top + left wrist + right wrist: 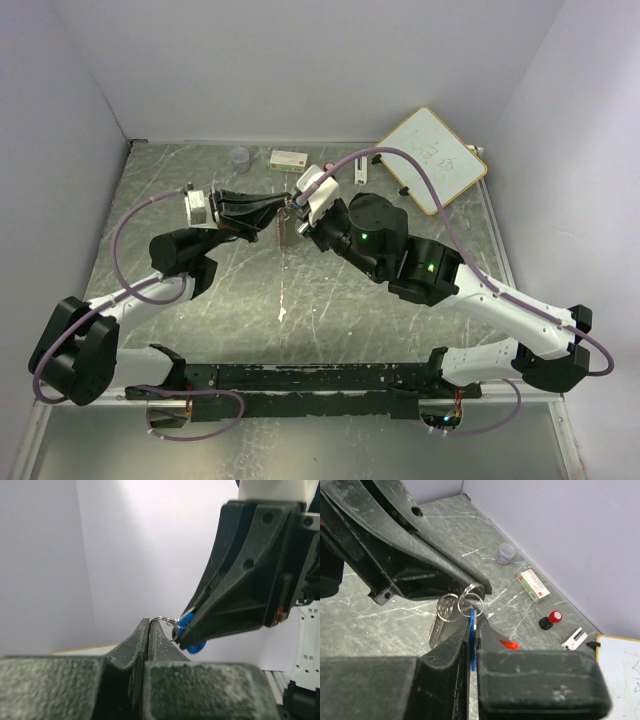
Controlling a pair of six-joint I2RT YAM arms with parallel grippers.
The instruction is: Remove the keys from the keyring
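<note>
2 claws meet in mid-air at the upper middle of the top view. The left claw (149, 626) is pinched shut on the keyring (164, 622); the right claw (472, 622) is clamped on the blue key (472, 650), threaded on it. A metal coil hangs just below. No key looks free yet, so I judge the whole job remains. The bench (330, 300) is grey, marbled and scratched, boxed in by plain white walls (300, 60); a whiteboard (432, 158) sits at its upper right corner.
</note>
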